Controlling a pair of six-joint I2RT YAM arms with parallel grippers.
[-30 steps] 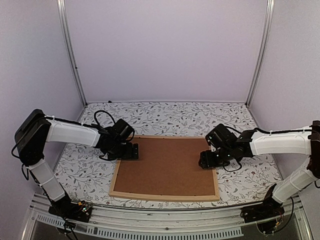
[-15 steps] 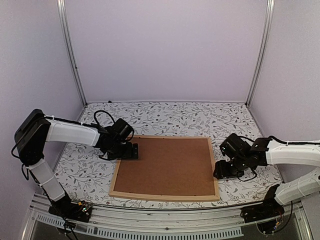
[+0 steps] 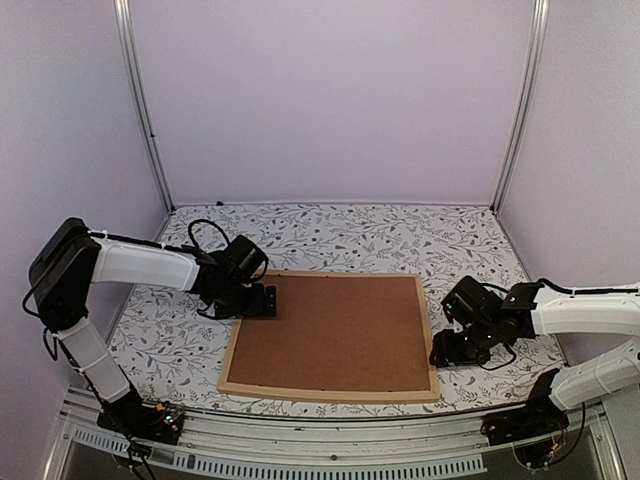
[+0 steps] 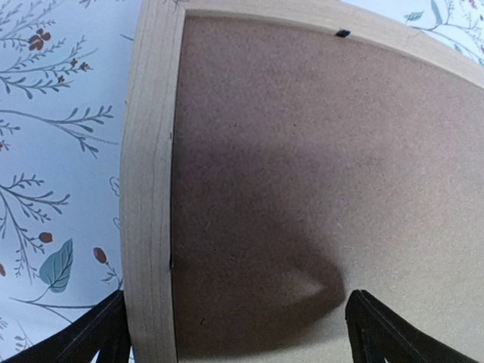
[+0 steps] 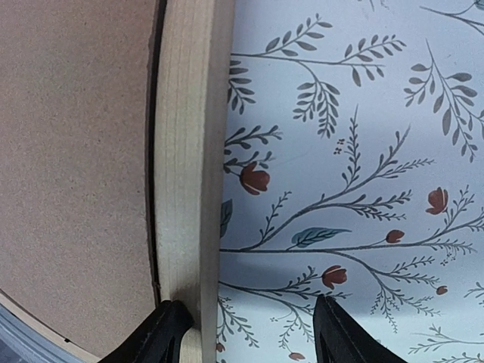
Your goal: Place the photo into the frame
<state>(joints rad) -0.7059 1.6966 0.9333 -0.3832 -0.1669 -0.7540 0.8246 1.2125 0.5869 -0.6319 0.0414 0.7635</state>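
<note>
The frame (image 3: 330, 392) lies flat on the table, a light wooden rim with a brown backing board (image 3: 335, 335) filling it. The photo is hidden. My left gripper (image 3: 262, 301) hovers wide open over the frame's left strip (image 4: 147, 189) and the board (image 4: 318, 151), its jaws (image 4: 238, 333) apart with nothing gripped. My right gripper (image 3: 442, 352) is low at the frame's right strip (image 5: 189, 151). It stands open (image 5: 249, 329), one finger over the strip and the other over the tablecloth outside it.
A floral tablecloth (image 3: 350, 235) covers the table. Purple walls and metal posts (image 3: 145, 110) enclose the back and sides. A small black clip (image 4: 342, 33) sits on the frame's inner edge. Both arm bases stand at the near rail (image 3: 330, 460).
The right gripper has moved from over the board's right part outward and nearer, to the frame's right strip, with its jaws a little narrower. The left arm has not moved.
</note>
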